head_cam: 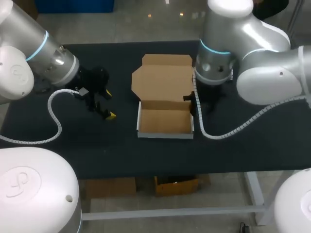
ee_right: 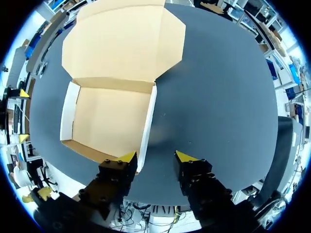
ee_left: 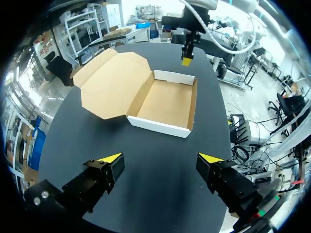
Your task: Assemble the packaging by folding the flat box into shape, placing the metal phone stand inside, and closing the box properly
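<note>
Sitting open on the black bench (head_cam: 243, 145), the cardboard box (head_cam: 165, 121) lies between your two arms, its tray folded into shape and its lid (head_cam: 163, 80) swung back on the far side.

From the head view you see your left end effector (head_cam: 110, 104) over bare bench well to the left of the box, its two yellow tips spread with nothing between them. The same view hides the tips of your right end effector under the arm's wrist, at the box's right-hand wall.

The left wrist view fills that gap in part. Ahead of its own wide-spread fingers the box stands with its brown inside showing, and one yellow tip of your right end effector (ee_left: 186, 61) hangs just beyond the far wall.

Only the right wrist view shows both of that arm's tips. There your right end effector (ee_right: 156, 156) is spread, pinching nothing. One finger (ee_right: 127, 157) sits just beside the near end of the box's white side wall (ee_right: 148, 126), and whether they touch cannot be told. The other finger is over bare bench outside the box. The tray and lid stretch away ahead of it.
</note>
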